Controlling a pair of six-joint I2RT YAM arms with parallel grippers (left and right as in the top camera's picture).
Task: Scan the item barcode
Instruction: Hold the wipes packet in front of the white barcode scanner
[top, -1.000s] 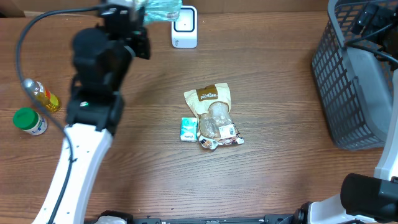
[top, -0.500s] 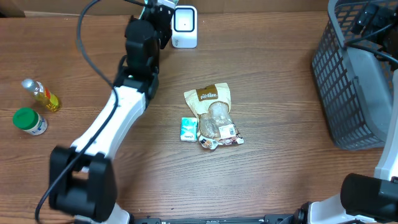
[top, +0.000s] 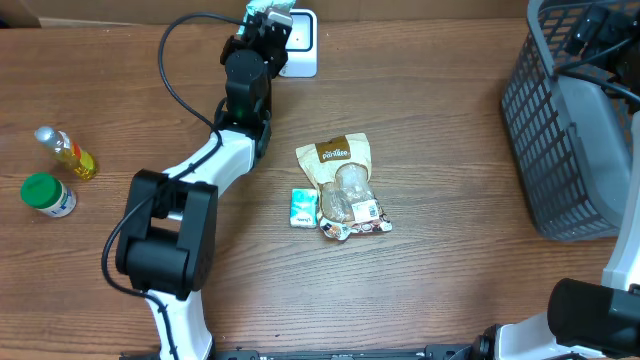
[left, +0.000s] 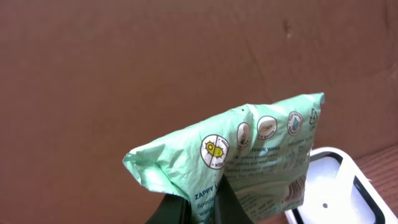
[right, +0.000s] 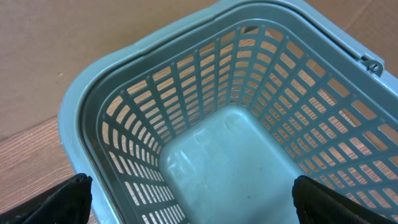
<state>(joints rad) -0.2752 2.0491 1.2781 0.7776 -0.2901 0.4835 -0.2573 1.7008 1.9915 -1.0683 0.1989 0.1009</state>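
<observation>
At the far edge of the surface, the left fingers (left: 177, 213) pinch a green wipes packet (left: 249, 158) just beside the white scanner (top: 298, 45). Over the grey basket (right: 186, 87) at the right edge, the right fingers (right: 59, 199) stand wide apart, holding nothing.

Left tool (top: 262, 24) with green packet (top: 268, 11) at white scanner (top: 300, 48); snack bags (top: 340, 165) mid-table; grey basket (top: 560, 130) right.

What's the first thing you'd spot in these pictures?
The left claw pinching a crinkly green wipes packet, held up by the white scanner at the table's far edge. After that, the big grey basket on the right side.
</observation>
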